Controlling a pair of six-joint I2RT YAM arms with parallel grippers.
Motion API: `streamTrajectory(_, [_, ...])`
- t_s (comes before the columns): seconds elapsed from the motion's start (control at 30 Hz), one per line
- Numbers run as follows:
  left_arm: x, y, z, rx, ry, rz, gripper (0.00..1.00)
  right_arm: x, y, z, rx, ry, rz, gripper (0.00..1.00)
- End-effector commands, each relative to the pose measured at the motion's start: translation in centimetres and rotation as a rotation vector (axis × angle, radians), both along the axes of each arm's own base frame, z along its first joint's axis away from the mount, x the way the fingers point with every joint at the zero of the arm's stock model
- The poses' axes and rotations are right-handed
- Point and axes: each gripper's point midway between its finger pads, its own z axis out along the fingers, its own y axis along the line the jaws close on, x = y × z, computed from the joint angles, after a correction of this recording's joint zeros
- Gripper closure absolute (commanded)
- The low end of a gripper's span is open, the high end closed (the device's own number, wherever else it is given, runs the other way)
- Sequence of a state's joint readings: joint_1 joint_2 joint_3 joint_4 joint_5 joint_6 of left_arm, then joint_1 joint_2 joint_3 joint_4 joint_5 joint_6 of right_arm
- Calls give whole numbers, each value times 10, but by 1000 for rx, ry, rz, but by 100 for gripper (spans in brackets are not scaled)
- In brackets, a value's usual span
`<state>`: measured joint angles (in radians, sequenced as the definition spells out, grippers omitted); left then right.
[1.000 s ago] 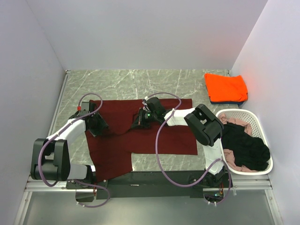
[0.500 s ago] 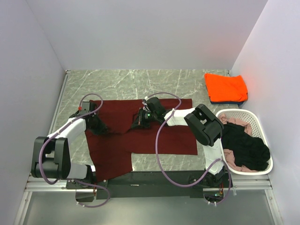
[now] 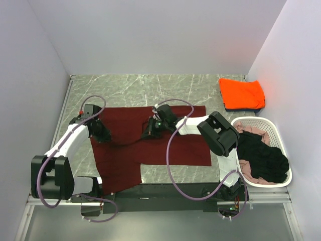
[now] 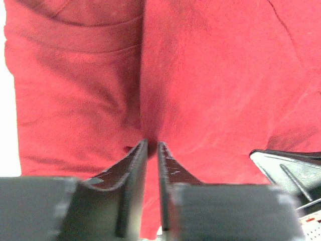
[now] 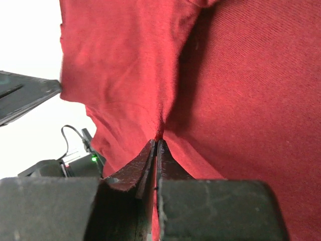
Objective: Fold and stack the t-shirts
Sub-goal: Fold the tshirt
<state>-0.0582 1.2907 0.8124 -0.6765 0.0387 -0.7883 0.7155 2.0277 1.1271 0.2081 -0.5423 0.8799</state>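
From above, the maroon t-shirt (image 3: 165,145) lies spread flat, one sleeve hanging toward the near edge. Your left gripper (image 3: 103,134) is just over this shirt's left edge and your right gripper (image 3: 149,131) on its upper middle, near the collar. Only the right is down on the cloth. Off the maroon t-shirt's far right corner, well apart from it, a folded orange t-shirt (image 3: 242,93) rests on a dark blue one (image 3: 235,109). To the maroon t-shirt's right stands the white basket (image 3: 277,131), holding a black t-shirt (image 3: 261,155) and a pale pink one (image 3: 249,130).

In the left wrist view, your fingers are drawn in narrow at the gripper tip (image 4: 151,145), and a ridge of maroon cloth (image 4: 210,75) lies below the slim gap between them. This reads as an empty gripper over the maroon t-shirt.

In the right wrist view, the claw (image 5: 155,143) is clamped tight, its tips meeting on a crease of the same red fabric (image 5: 241,100).

You appear to be starting the first fold of the third shirt. Next, pinch the cloth with the left gripper too, then lift both pinches together, evenly, and carry that far-left portion across the maroon t-shirt's body. Keep the cloth taut between the claws so the fold lands straight.
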Motion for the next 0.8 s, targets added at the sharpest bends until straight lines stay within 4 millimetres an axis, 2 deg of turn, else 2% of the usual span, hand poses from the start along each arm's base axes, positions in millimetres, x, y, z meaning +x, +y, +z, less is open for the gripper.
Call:
streamTrajectory(0.0, [-11, 12, 13, 58, 15, 41, 75, 7, 6, 19, 12, -70, 17, 93])
streamTrajectory(0.03, [-11, 14, 16, 65, -2, 50, 66, 7, 6, 19, 10, -70, 19, 92])
streamTrajectory(0.17, [-19, 10, 8, 38, -12, 46, 40, 6, 6, 18, 6, -69, 30, 84])
streamTrajectory(0.23, [-20, 6, -1, 16, -20, 37, 32, 6, 6, 19, 5, -71, 31, 80])
streamTrajectory(0.33, [-21, -2, -6, -21, -28, 15, 30, 6, 4, 22, -6, -92, 44, 76])
streamTrajectory(0.43, [-11, -4, 2, -28, -62, -1, 33, 10, -6, 26, -74, -139, 34, 68])
streamTrajectory(0.47, [-4, -4, 10, -28, -85, -8, 34, 16, -17, 22, -135, -167, 17, 66])
streamTrajectory(0.57, [6, -4, 18, -21, -105, -25, 36, 23, -38, 33, -201, -217, -22, 59])
streamTrajectory(0.6, [13, -5, 25, -22, -125, -28, 37, 32, -53, 41, -212, -242, -57, 57])
streamTrajectory(0.67, [22, -5, 25, -18, -126, -32, 39, 37, -74, 40, -227, -238, -89, 57])
streamTrajectory(0.7, [27, -6, 26, -21, -135, -34, 41, 49, -92, 49, -219, -249, -138, 57])
streamTrajectory(0.77, [35, -6, 19, -17, -123, -40, 44, 60, -115, 51, -219, -247, -185, 57])
